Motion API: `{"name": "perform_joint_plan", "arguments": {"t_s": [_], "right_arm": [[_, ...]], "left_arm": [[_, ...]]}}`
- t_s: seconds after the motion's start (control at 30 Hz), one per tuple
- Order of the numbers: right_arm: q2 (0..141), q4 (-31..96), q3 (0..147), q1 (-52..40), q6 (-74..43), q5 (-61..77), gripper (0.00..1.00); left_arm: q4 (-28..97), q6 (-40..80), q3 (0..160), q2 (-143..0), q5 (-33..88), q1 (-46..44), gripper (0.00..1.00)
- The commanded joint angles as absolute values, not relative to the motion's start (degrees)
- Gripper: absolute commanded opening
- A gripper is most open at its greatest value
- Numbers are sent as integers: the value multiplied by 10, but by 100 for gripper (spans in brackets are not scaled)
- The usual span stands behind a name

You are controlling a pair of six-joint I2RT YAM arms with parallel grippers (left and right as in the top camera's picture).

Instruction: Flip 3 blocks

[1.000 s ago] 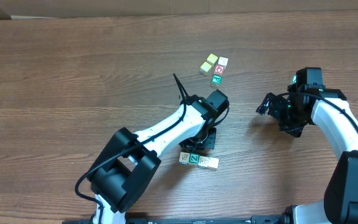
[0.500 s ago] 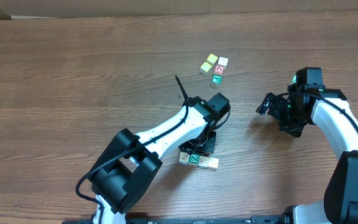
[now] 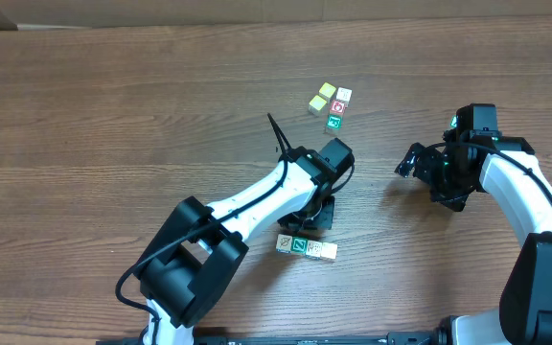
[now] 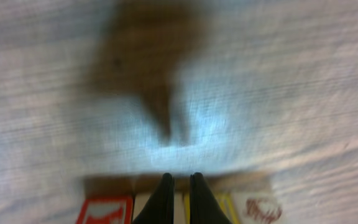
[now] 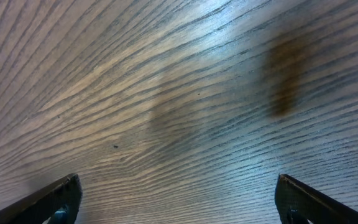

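Blocks (image 3: 307,248) lay in a row of four on the bench (image 3: 113,115). The left gripper (image 4: 179,185) stood at the row's middle, fingers pressed together, gripping nothing. Well right of the row, the right gripper (image 3: 408,161) gaped wide, empty.

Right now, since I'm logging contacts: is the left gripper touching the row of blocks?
Cannot tell. In the left wrist view the shut left gripper overlaps the row of blocks at the frame's edge; neither contact nor gap shows.
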State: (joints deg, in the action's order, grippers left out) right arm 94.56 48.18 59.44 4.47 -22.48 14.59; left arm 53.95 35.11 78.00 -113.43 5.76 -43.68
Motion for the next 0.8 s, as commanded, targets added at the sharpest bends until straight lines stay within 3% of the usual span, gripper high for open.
{"name": "perform_joint_plan", "arguments": {"t_s": [0.0,0.17,0.5,0.6,0.63,0.67,0.7,0.73,0.77], "right_arm": [[944,480,593,43,-224,141,100],[944,480,593,43,-224,141,100],[944,472,593,43,-227,146,100],[944,477,593,44,-226,223,100],[944,483,593,44,-226,246,95],[944,491,593,44,-222,260,66],[944,507,593,44,-219,262,13],[944,529,593,44,-220,255,4],[944,567,593,44,-220,239,4]], "left_arm": [[522,362,783,-1139,62,-413,4],[547,330,819,-1138,106,-367,4],[651,267,871,-1107,81,-284,4],[685,260,870,-1106,53,-278,4],[693,253,866,-1106,51,-278,4],[701,252,862,-1106,45,-278,4],[708,253,856,-1106,36,-278,4],[711,253,849,-1106,26,-278,4],[711,253,836,-1106,16,-278,4]]}}
